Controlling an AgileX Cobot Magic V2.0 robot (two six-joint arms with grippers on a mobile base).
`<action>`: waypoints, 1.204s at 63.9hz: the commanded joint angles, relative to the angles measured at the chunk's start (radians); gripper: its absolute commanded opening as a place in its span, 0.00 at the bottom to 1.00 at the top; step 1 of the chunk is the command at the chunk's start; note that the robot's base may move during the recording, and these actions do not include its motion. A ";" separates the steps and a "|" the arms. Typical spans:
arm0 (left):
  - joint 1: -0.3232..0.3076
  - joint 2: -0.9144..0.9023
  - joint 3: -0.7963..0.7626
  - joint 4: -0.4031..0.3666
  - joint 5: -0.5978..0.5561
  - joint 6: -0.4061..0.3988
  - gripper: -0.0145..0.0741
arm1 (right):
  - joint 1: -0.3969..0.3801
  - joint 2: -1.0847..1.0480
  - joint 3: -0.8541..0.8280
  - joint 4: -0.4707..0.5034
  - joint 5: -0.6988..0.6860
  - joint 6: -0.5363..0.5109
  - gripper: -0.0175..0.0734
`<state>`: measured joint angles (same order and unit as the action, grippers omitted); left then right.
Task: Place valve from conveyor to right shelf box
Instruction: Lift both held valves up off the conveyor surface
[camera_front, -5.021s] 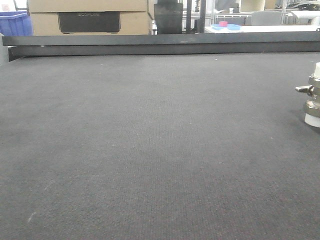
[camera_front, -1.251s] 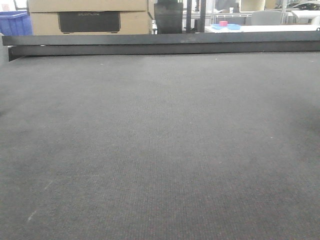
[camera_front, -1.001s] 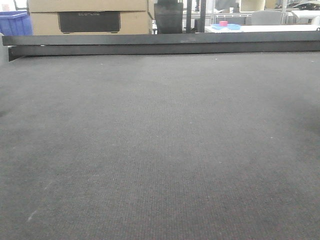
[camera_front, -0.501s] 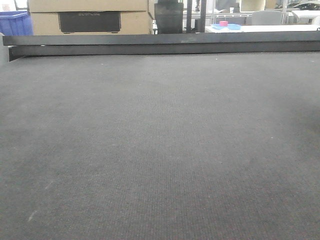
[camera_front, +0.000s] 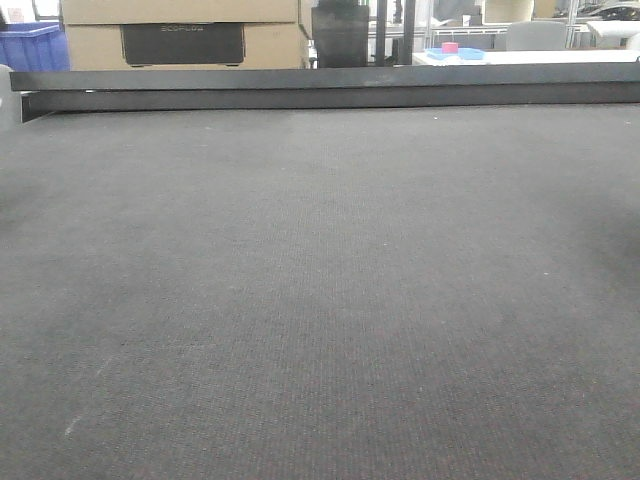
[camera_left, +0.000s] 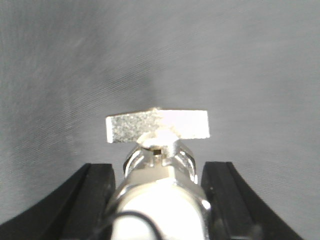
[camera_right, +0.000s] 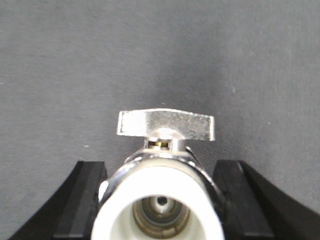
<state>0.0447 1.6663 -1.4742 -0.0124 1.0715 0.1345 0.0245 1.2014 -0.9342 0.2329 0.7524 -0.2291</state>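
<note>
While over the conveyor (camera_front: 320, 300), the left gripper (camera_left: 159, 172) is clamped on a valve (camera_left: 159, 131), the right gripper (camera_right: 160, 170) on a second valve (camera_right: 159, 200).

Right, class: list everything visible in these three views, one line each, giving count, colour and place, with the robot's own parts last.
conveyor: one, dark grey, fills the front view
rail: one, black, along the belt's far edge
cardboard boxes: two, tan, stacked behind the rail, left
bin: one, blue, far left behind the rail
tray: one, blue, pink item on it, behind the rail, right
valve: two, shiny metal, white caps, one per gripper
left gripper: black fingers, closed on a valve
right gripper: black fingers, closed on a valve
</note>
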 joint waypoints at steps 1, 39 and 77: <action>-0.024 -0.115 0.098 -0.007 -0.098 -0.012 0.04 | -0.023 -0.009 0.048 -0.001 -0.091 -0.007 0.02; -0.031 -0.897 0.688 -0.032 -0.488 -0.013 0.04 | -0.032 -0.228 0.145 -0.001 -0.138 -0.007 0.02; -0.071 -1.177 0.702 -0.027 -0.644 -0.013 0.04 | -0.013 -0.567 0.116 0.001 -0.266 -0.007 0.02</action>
<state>-0.0202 0.5027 -0.7647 -0.0345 0.5151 0.1275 0.0056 0.6671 -0.7880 0.2292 0.5788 -0.2291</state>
